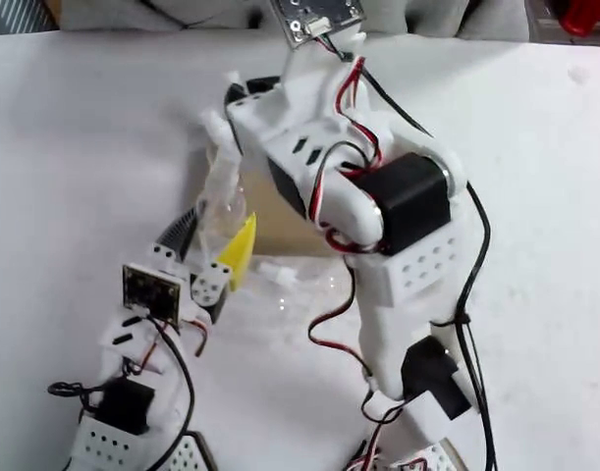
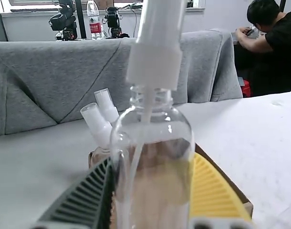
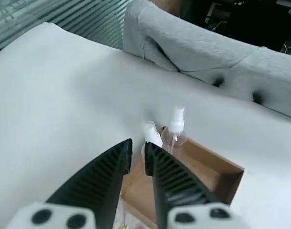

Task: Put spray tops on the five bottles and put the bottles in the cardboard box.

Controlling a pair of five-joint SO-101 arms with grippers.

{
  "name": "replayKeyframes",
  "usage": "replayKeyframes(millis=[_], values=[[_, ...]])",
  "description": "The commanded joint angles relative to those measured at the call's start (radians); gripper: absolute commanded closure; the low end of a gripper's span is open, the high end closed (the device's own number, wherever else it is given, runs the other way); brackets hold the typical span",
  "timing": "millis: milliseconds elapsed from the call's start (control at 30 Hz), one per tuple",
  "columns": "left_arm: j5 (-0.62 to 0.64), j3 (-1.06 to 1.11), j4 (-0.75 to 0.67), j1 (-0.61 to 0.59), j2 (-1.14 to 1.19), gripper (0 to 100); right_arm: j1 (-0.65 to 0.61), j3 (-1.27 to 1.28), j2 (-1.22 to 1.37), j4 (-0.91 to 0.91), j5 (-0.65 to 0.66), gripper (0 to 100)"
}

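With your left gripper point(image 2: 152, 164) clamped on the bottle point(image 2: 155, 138) at the left edge of the cardboard box point(image 3: 216, 174), close the right gripper point(image 3: 138, 143), slightly parted and empty, on the loosely perched spray top point(image 2: 155, 52) and seat it straight.

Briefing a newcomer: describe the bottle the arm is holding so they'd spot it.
On the white table sits a brown cardboard box. By its edge, a clear plastic bottle with a white spray top stands clamped in the left gripper, unlike the two white-topped bottles behind.
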Motion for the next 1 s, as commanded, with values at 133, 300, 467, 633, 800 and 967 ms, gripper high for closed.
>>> replayKeyframes(millis=[133,300,467,633,800,967], values=[[0.167,-0.146,0.066,-0.053,-0.005,98,0.101,0.135,-0.22,0.05,0.002,98.4],[0.17,-0.172,0.091,-0.062,-0.004,98,0.107,0.563,-0.43,0.041,0.003,98.4],[0.17,-0.183,0.091,-0.062,-0.004,98,0.064,0.914,-0.631,-0.056,0.003,98.4],[0.172,-0.258,0.183,-0.062,-0.004,98,0.018,1.25,-0.792,-0.236,0.003,98.4],[0.173,-0.272,0.183,-0.062,0.028,98,-0.039,1.517,-0.903,-0.446,-0.005,98.4],[0.278,-0.39,0.123,-0.142,0.278,98,-0.11,1.729,-0.972,-0.625,-0.006,98.4]])
